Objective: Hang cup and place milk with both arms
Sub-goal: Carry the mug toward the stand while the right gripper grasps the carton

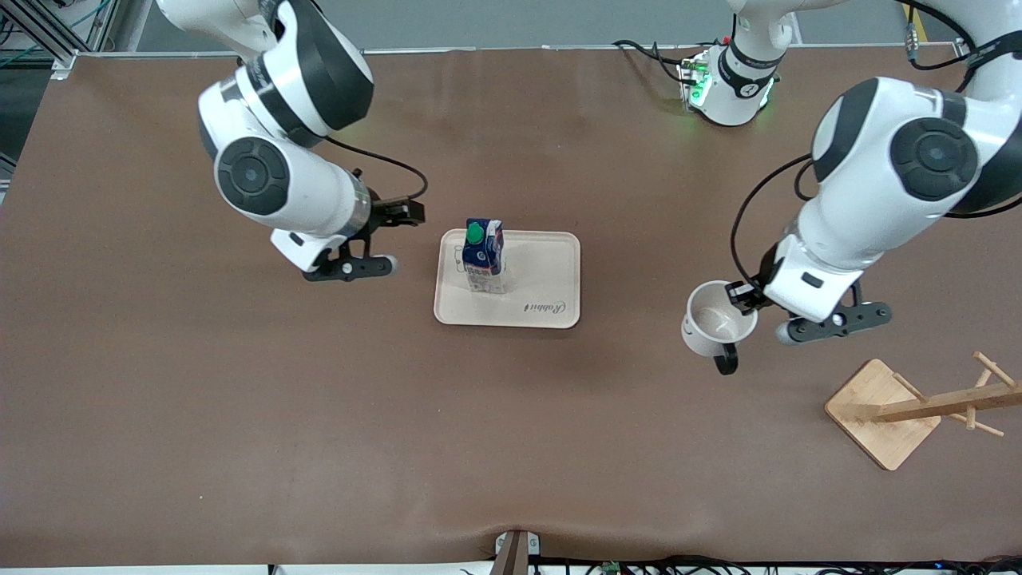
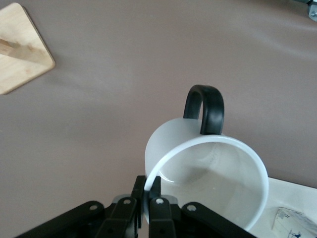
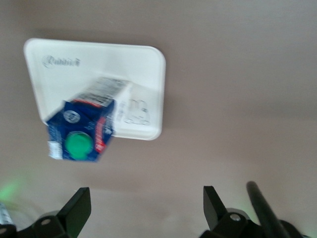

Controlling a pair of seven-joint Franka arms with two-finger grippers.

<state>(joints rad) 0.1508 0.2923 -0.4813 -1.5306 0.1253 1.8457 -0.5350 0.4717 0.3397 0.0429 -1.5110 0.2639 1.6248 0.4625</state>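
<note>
The white cup [image 1: 713,323] with a black loop handle hangs in my left gripper [image 1: 741,297], which is shut on its rim, above the brown table beside the wooden rack. In the left wrist view the cup [image 2: 208,173] fills the lower part, its rim pinched between the fingers [image 2: 140,191]. The milk carton [image 1: 483,255], blue with a green cap, stands upright on the cream tray [image 1: 551,279]. My right gripper [image 1: 399,212] is open and empty over the table beside the tray, toward the right arm's end. The right wrist view shows the carton [image 3: 84,131] on the tray [image 3: 143,74].
A wooden mug rack [image 1: 918,407] with pegs and a square base stands near the left arm's end of the table, nearer to the front camera than the cup. Its base also shows in the left wrist view [image 2: 22,47].
</note>
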